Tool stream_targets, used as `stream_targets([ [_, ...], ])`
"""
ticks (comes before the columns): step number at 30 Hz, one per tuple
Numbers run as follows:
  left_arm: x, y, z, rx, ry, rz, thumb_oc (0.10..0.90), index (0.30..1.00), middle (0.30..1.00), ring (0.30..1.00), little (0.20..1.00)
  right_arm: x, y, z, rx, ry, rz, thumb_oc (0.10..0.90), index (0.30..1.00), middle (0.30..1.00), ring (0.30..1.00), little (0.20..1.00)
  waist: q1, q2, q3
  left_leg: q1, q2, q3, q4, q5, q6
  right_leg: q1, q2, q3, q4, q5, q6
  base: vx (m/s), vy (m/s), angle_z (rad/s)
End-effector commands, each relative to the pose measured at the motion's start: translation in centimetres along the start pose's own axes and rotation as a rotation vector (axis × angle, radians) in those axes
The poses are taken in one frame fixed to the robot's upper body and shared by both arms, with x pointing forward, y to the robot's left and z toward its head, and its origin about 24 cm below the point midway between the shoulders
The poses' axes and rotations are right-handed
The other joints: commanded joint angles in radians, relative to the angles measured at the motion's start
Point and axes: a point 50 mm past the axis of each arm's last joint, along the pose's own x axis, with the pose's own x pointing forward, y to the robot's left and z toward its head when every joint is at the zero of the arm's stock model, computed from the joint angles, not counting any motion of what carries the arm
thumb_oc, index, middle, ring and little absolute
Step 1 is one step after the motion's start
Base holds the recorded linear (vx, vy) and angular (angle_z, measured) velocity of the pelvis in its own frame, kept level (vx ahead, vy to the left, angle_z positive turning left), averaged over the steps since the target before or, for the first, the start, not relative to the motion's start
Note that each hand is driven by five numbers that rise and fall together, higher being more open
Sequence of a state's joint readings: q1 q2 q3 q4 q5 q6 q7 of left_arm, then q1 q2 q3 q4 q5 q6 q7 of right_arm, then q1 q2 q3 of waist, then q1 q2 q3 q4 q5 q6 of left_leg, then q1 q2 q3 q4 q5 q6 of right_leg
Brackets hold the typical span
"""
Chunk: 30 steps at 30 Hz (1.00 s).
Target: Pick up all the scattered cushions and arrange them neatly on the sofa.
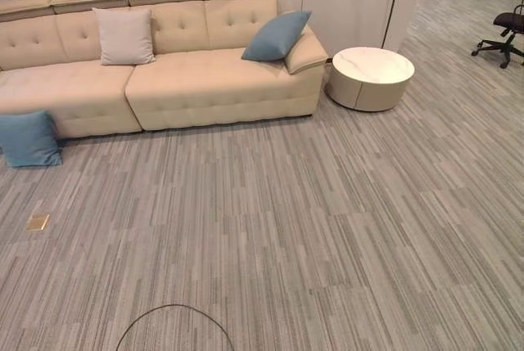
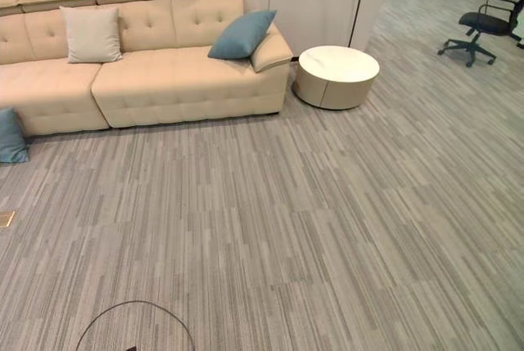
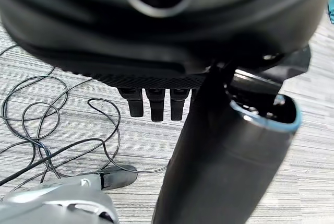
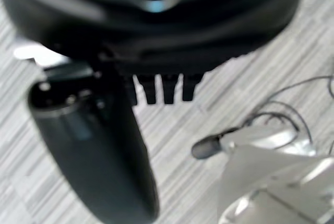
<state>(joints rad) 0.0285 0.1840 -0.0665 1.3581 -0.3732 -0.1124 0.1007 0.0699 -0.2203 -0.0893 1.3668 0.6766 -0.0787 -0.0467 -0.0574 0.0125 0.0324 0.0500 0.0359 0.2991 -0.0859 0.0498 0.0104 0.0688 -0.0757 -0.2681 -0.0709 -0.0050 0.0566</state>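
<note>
A beige sofa [image 1: 196, 81] stands along the far wall. A white cushion [image 1: 124, 36] leans upright against its backrest. A blue cushion [image 1: 276, 36] rests tilted against the sofa's right armrest. Another blue cushion [image 1: 29, 139] stands on the carpet at the far left, touching the sofa's front. My left hand [image 3: 156, 36] hangs over the carpet with straight fingers [image 3: 151, 104] and holds nothing. My right hand [image 4: 156, 31] hangs the same way, its fingers [image 4: 163, 89] straight and empty.
A round white low table [image 1: 371, 78] stands just right of the sofa. A black office chair [image 1: 506, 33] is at the far right. A small brass floor plate [image 1: 38, 222] lies in the carpet at the left. Striped grey carpet stretches between me and the sofa.
</note>
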Motion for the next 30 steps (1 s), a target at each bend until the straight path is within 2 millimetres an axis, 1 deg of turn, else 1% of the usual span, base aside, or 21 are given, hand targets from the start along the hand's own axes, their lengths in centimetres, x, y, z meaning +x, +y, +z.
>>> stream_targets([
  [1,0.3,0.2,1.7,-0.052,-0.029,0.048,0.8,0.9,0.9,0.9,0.9,0.2,-0.7,1.8,0.097,-0.039,-0.056,0.8,0.9,0.9,0.9,0.9,-0.011,0.02,0.036,0.014,0.18,-0.008,0.039,-0.065,-0.15,-0.06,-0.064,-0.003,0.07,-0.05,0.057,0.05,-0.125,-0.09],
  [4,0.2,0.9,1.3,-0.115,-0.009,0.072,0.8,0.9,0.9,0.9,0.9,0.2,-0.1,3.0,0.139,-0.092,-0.045,0.8,0.9,0.9,0.9,0.9,-0.006,0.014,0.047,-0.021,0.225,-0.02,0.177,-0.093,-0.164,-0.058,-0.034,0.005,0.074,-0.075,0.029,0.12,-0.227,-0.16],
  [6,0.2,1.8,0.5,-0.154,0.02,0.098,0.8,0.9,0.9,0.9,0.9,0.2,-1.1,2.2,0.093,-0.054,-0.074,0.8,0.9,0.9,0.9,0.9,0.001,0.011,0.068,-0.074,0.278,-0.056,0.412,-0.088,-0.147,-0.024,0.01,0.029,0.067,-0.103,-0.012,0.2,-0.307,-0.22],
  [7,0.2,1.8,0.5,-0.154,0.02,0.098,0.8,0.9,0.9,0.9,0.9,0.2,-1.2,2.2,0.093,-0.054,-0.074,0.8,0.9,0.9,0.9,0.9,0.0,0.011,0.068,-0.076,0.279,-0.057,0.413,-0.089,-0.147,-0.025,0.01,0.028,0.067,-0.103,-0.012,0.33,-0.448,-0.29],
  [8,0.2,1.9,1.0,-0.137,0.002,0.103,0.8,0.9,0.9,0.9,0.9,0.2,-1.0,2.3,0.016,-0.052,-0.078,0.8,0.9,0.9,0.9,0.9,0.023,0.0,0.118,-0.207,0.32,-0.087,0.747,-0.028,-0.118,0.049,0.045,0.024,0.039,-0.134,-0.059,0.29,-0.329,-0.34],
  [10,0.2,1.7,1.3,-0.114,-0.018,0.094,0.8,0.9,0.9,0.9,0.9,0.2,-0.6,3.1,-0.056,-0.072,-0.067,0.8,0.9,0.9,0.9,0.9,0.06,-0.01,0.151,-0.353,0.222,-0.119,0.812,-0.081,-0.089,0.078,0.045,0.052,0.03,-0.16,-0.07,0.25,-0.181,-0.15],
  [11,0.2,1.7,1.3,-0.114,-0.018,0.094,0.8,0.9,0.9,0.9,0.9,0.2,-0.6,3.1,-0.056,-0.072,-0.067,0.8,0.9,0.9,0.9,0.9,0.057,-0.007,0.149,-0.358,0.223,-0.123,0.818,-0.084,-0.088,0.077,0.046,0.05,0.03,-0.161,-0.069,0.19,0.002,-0.1],
  [12,0.2,1.9,1.2,-0.113,-0.019,0.096,0.8,0.9,0.9,0.9,0.9,0.2,-0.3,3.6,-0.083,-0.085,-0.063,0.8,0.9,0.9,0.9,0.9,0.082,-0.013,0.148,-0.416,0.177,-0.123,0.783,-0.112,-0.08,0.098,0.052,0.064,0.015,-0.177,-0.065,0.44,0.073,-0.29],
  [13,0.1,2.4,0.4,-0.094,0.004,0.105,0.8,0.9,0.9,0.9,0.9,0.2,0.3,4.3,-0.129,-0.122,-0.041,0.8,0.9,0.9,0.9,0.9,0.123,-0.016,0.14,-0.462,0.138,-0.093,0.608,-0.122,-0.069,0.131,0.054,0.077,-0.002,-0.205,-0.047,0.65,0.115,-0.53],
  [14,0.0,3.0,-0.5,-0.081,0.028,0.125,0.8,0.9,0.9,0.9,0.9,0.2,0.6,4.5,-0.149,-0.141,-0.034,0.8,0.9,0.9,0.9,0.9,0.144,-0.014,0.139,-0.495,0.137,-0.065,0.478,-0.059,-0.083,0.159,0.063,0.073,-0.008,-0.222,-0.041,0.54,0.109,-0.45],
  [16,-0.1,3.3,-1.0,-0.081,0.054,0.129,0.8,0.9,0.9,0.9,0.9,0.2,1.3,4.8,-0.185,-0.15,-0.012,0.8,0.9,0.9,0.9,0.9,0.171,-0.019,0.133,-0.505,0.127,-0.073,0.369,-0.024,-0.092,0.176,0.06,0.082,-0.005,-0.228,-0.035,0.37,0.069,-0.35],
  [18,-0.5,4.2,-2.7,-0.109,0.11,0.16,0.8,0.9,0.9,0.9,0.9,0.2,2.1,5.0,-0.221,-0.163,0.004,0.8,0.9,0.9,0.9,0.9,0.207,-0.046,0.13,-0.539,0.105,-0.138,0.36,-0.012,-0.097,0.204,0.066,0.112,0.025,-0.255,-0.028,0.65,0.113,-0.48],
  [19,-0.9,5.3,-4.1,-0.111,0.162,0.199,0.8,0.9,0.9,0.9,0.9,0.1,3.1,5.2,-0.234,-0.182,0.028,0.8,0.9,0.9,0.9,0.9,0.22,-0.07,0.114,-0.497,0.06,-0.15,0.357,-0.013,-0.067,0.195,0.069,0.127,0.116,-0.249,-0.02,0.72,0.161,-0.69],
  [21,-0.8,5.6,-3.7,-0.117,0.15,0.205,0.8,0.9,0.9,0.9,0.9,0.1,3.8,5.5,-0.239,-0.201,0.045,0.8,0.9,0.9,0.9,0.9,0.222,-0.086,0.11,-0.482,0.05,-0.14,0.361,-0.026,-0.045,0.168,0.075,0.124,0.199,-0.22,0.004,0.41,0.114,-0.56],
  [22,-0.8,6.1,-3.2,-0.111,0.132,0.212,0.8,0.9,0.9,0.9,0.9,0.0,4.0,5.4,-0.235,-0.205,0.061,0.8,0.9,0.9,0.9,0.9,0.217,-0.101,0.109,-0.451,0.032,-0.126,0.354,-0.053,-0.028,0.127,0.075,0.119,0.305,-0.162,0.046,0.45,0.175,-0.44],
  [23,-0.4,6.2,-1.6,-0.094,0.078,0.215,0.8,0.9,0.9,0.9,0.9,-0.2,5.5,6.9,-0.252,-0.263,0.121,0.8,0.9,0.9,0.9,0.9,0.186,-0.107,0.117,-0.391,0.017,-0.116,0.337,-0.108,0.0,0.007,0.048,0.112,0.529,0.015,0.127,0.45,0.174,-0.25],
  [24,-0.4,6.2,-1.6,-0.094,0.078,0.214,0.8,0.9,0.9,0.9,0.9,-0.2,5.5,6.9,-0.252,-0.263,0.121,0.8,0.9,0.9,0.9,0.9,0.187,-0.104,0.114,-0.393,0.02,-0.115,0.334,-0.105,-0.001,0.004,0.051,0.113,0.527,0.019,0.125,0.58,0.281,-0.01],
  [25,-0.1,5.7,0.4,-0.088,0.013,0.207,0.8,0.9,0.9,0.9,0.9,-0.7,7.1,8.4,-0.275,-0.328,0.167,0.8,0.9,0.9,0.9,0.9,0.144,-0.062,0.129,-0.295,0.036,-0.115,0.291,-0.138,0.018,-0.123,0.004,0.051,0.689,0.066,0.152,0.29,0.156,0.01],
  [26,-0.1,5.7,0.4,-0.089,0.013,0.206,0.8,0.9,0.9,0.9,0.9,-0.7,7.1,8.4,-0.275,-0.328,0.167,0.8,0.9,0.9,0.9,0.9,0.144,-0.059,0.127,-0.296,0.038,-0.116,0.288,-0.134,0.018,-0.124,0.007,0.05,0.686,0.07,0.15,0.53,0.213,0.06],
  [27,0.1,5.4,2.0,-0.089,-0.041,0.207,0.8,0.9,0.9,0.9,0.9,-1.3,9.3,9.2,-0.302,-0.374,0.213,0.8,0.9,0.9,0.9,0.9,0.117,-0.042,0.134,-0.232,0.04,-0.121,0.257,-0.15,0.015,-0.177,-0.024,0.022,0.671,0.03,0.137,0.42,0.084,0.1],
  [30,0.4,3.7,6.6,-0.061,-0.185,0.162,0.8,0.9,0.9,0.9,0.9,-0.5,6.2,7.2,-0.318,-0.302,0.154,0.8,0.9,0.9,0.9,0.9,0.054,-0.023,0.159,-0.115,0.02,-0.15,0.239,-0.228,-0.01,-0.259,-0.082,0.046,0.388,-0.083,0.074,0.64,0.01,0.18],
])
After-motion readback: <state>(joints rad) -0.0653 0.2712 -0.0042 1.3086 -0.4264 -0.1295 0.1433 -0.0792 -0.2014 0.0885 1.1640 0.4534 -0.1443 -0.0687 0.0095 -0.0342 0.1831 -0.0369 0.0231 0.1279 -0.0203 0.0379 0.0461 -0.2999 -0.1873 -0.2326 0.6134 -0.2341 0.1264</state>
